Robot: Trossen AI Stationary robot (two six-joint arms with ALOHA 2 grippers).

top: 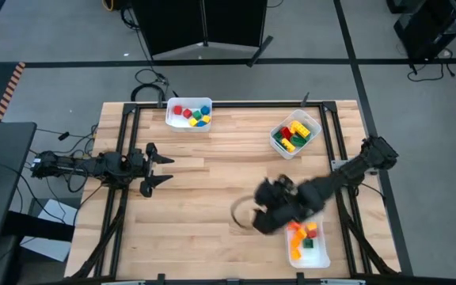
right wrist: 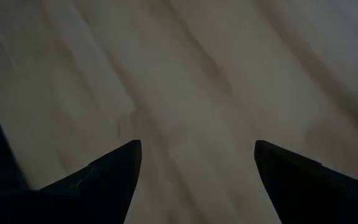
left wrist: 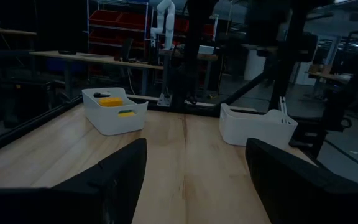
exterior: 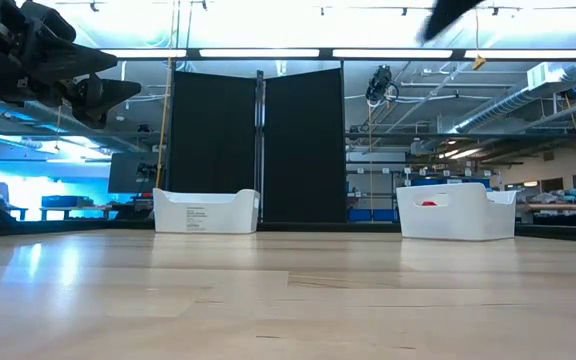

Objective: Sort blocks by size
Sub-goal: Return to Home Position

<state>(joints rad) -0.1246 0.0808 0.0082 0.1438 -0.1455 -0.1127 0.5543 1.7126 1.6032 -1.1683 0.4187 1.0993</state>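
Note:
The blocks lie in three white bins. The far-left bin (top: 188, 113) holds red, blue, yellow and green blocks (top: 191, 115). In the far-right bin (top: 295, 133) are yellow, red and green ones (top: 294, 134). Orange, red, yellow and green ones (top: 303, 237) fill the near-right bin (top: 321, 255). My right gripper (top: 267, 204) (right wrist: 197, 146) hangs open over bare wood just left of the near-right bin, slanting down, with nothing between its fingers. My left gripper (top: 165, 168) (left wrist: 196, 146) waits open and level at the table's left side, pointing right.
The wooden table (top: 212, 190) shows bare boards across its middle and near left. Dark frame rails (top: 121, 158) run along its left and right sides. In the low view the far-left bin stands before a black screen (exterior: 258, 145) and the far-right bin to the right of it.

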